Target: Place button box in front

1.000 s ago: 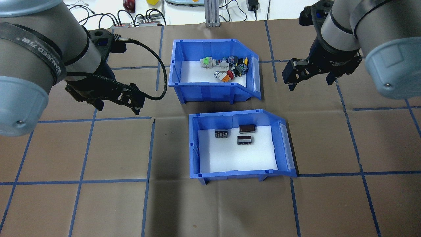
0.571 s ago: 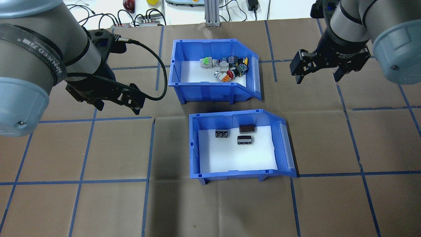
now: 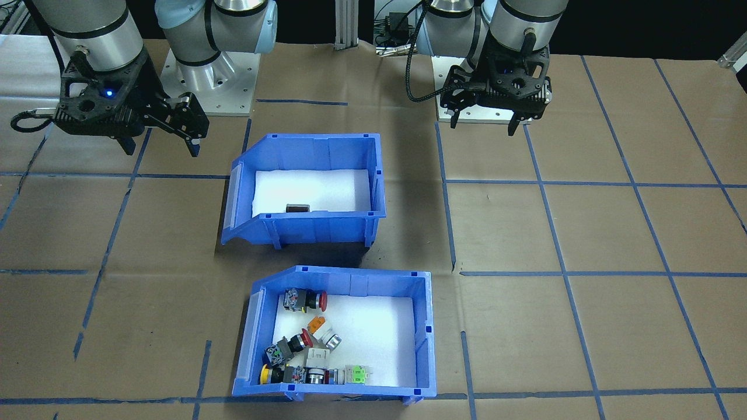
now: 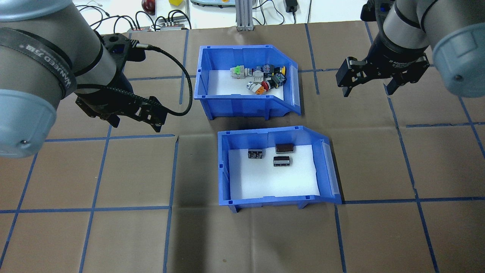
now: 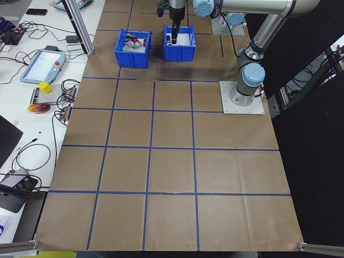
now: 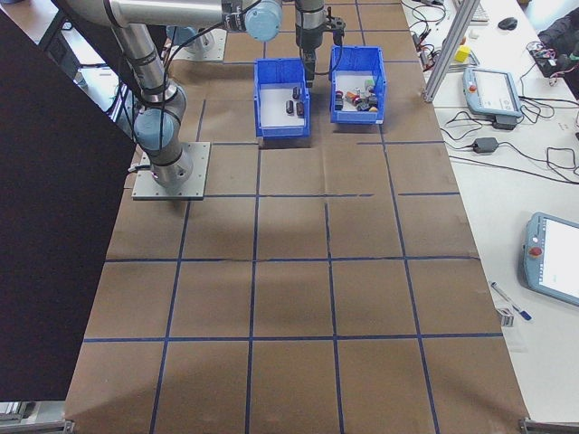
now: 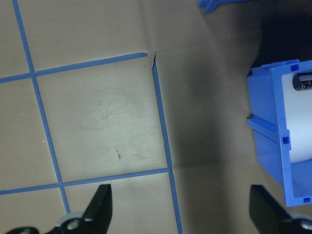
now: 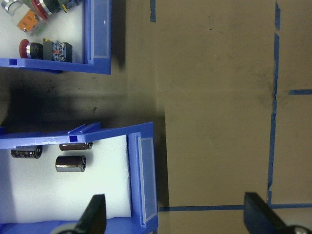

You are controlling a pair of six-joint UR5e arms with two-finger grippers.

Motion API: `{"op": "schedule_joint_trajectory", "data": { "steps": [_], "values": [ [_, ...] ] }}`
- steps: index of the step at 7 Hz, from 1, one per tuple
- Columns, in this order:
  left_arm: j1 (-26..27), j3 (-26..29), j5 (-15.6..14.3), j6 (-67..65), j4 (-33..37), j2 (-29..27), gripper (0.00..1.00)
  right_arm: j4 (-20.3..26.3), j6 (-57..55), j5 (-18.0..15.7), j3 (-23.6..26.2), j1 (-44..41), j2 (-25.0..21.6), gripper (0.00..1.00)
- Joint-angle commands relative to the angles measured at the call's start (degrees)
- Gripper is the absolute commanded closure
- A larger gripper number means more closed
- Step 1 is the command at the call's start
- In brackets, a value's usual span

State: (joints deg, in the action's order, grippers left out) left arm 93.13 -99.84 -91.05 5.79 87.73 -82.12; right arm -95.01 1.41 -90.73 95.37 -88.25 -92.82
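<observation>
Brown paper-covered table with blue tape grid [image 4: 113, 242] carries two blue plastic bins, one behind the other, close but not touching. The button box, a blue plastic bin with a sloped-cut end and white foam liner [image 4: 212, 94], sits in the far row from the robot, near the table's operator-side edge; its red, yellow, orange and green push-button switches [image 4: 261, 77] are bunched toward the sloped end. The matching blue plastic bin with white foam [image 4: 227, 197] sits nearer the robot and holds only small black cylinders [image 4: 282, 155].

Progress, as a judgement: if "front" means the operator side (most likely reading), the button box already stands in the front slot and the placing looks done or nearly so; neither arm is touching it. If "front" means nearest the robot, nothing is done yet, the two bins would need swapping.

The left gripper [image 4: 132, 118] hangs beside the bins over bare paper, jaws spread wide, nothing between them (wrist view confirms empty gap). The right gripper [image 4: 369, 85] hovers well off the button box's sloped end, jaws also wide apart and empty.

What's left: at most retreat of the arms.
</observation>
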Motion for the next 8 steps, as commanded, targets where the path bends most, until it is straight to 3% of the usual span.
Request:
{"op": "schedule_joint_trajectory", "data": {
  "steps": [1,8],
  "values": [
    [-0.1,0.1,0.0,0.0,-0.1,0.0,0.00,-0.1,0.0,-0.1,0.0,0.0,0.0,0.00],
    [-0.1,1.2,0.0,0.5,-3.6,-2.1,0.00,-0.2,0.0,-0.2,-0.4,0.0,-0.2,0.00]
  ]
}}
